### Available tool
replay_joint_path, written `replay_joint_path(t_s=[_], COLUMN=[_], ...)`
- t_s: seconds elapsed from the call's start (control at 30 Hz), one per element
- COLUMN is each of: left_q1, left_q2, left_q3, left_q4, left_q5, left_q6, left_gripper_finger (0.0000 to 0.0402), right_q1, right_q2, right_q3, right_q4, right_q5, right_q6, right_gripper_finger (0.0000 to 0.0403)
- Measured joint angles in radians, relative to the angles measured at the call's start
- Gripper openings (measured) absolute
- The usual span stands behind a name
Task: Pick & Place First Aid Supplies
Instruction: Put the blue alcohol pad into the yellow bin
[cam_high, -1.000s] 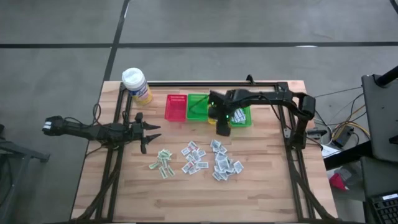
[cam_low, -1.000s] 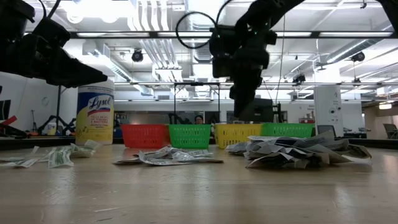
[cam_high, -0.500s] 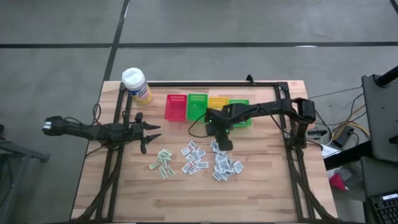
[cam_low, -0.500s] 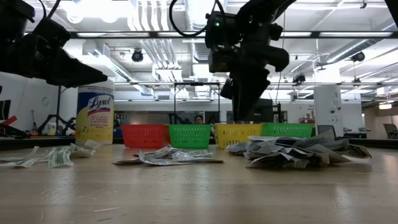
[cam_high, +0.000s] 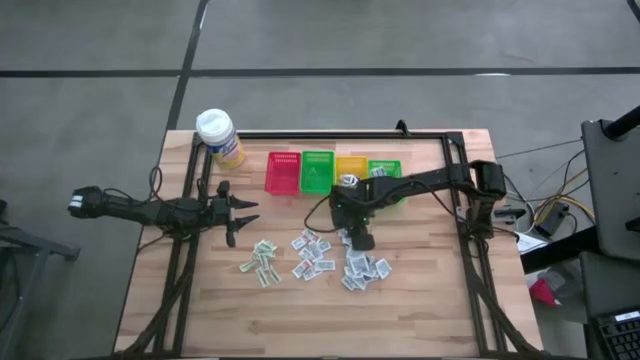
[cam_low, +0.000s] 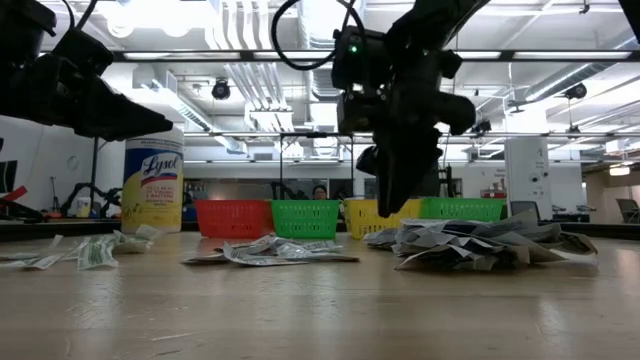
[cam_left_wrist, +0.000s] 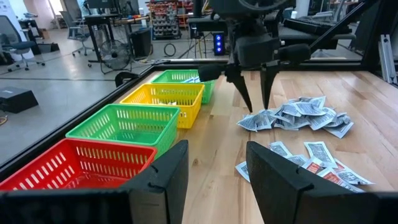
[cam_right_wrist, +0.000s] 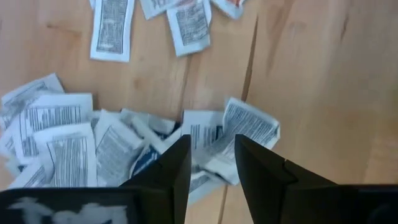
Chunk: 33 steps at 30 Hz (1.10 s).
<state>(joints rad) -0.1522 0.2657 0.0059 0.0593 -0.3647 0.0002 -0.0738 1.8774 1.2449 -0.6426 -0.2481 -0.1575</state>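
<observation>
1. The right gripper (cam_high: 362, 240) is pointed straight down over the far edge of the biggest heap of first aid supplies (cam_high: 360, 266); the arm is stretched in from 3 o'clock. Its jaws are parted, with nothing pinched between them.
2. The left gripper (cam_high: 240, 213) is parked level above the surface (cam_high: 420, 290) over at 9 o'clock, jaws spread and empty.
3. The packets are scattered in three clusters across the middle of the wood, toward 6 o'clock from the baskets (cam_high: 333, 173).
4. "Lysol" can be read on the yellow bottle (cam_low: 152, 180) at 11 o'clock. The print on the packets can't be made out.
</observation>
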Motion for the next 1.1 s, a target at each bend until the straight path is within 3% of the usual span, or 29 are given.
replay_joint_path(t_s=[0.5, 0.87, 1.1], left_q1=[0.000, 0.000, 0.000], left_q2=[0.010, 0.013, 0.013], left_q3=[0.000, 0.000, 0.000], left_q4=[0.000, 0.000, 0.000], left_q5=[0.000, 0.000, 0.000], left_q6=[0.000, -0.001, 0.000], left_gripper_finger=[0.0158, 0.0158, 0.0158], right_q1=[0.015, 0.027, 0.029], right_q2=[0.011, 0.096, 0.097], right_q3=[-0.015, -0.005, -0.005], right_q4=[0.047, 0.052, 0.052], right_q5=[0.024, 0.023, 0.067], right_q6=[0.070, 0.124, 0.163], right_gripper_finger=[0.0123, 0.0134, 0.0105])
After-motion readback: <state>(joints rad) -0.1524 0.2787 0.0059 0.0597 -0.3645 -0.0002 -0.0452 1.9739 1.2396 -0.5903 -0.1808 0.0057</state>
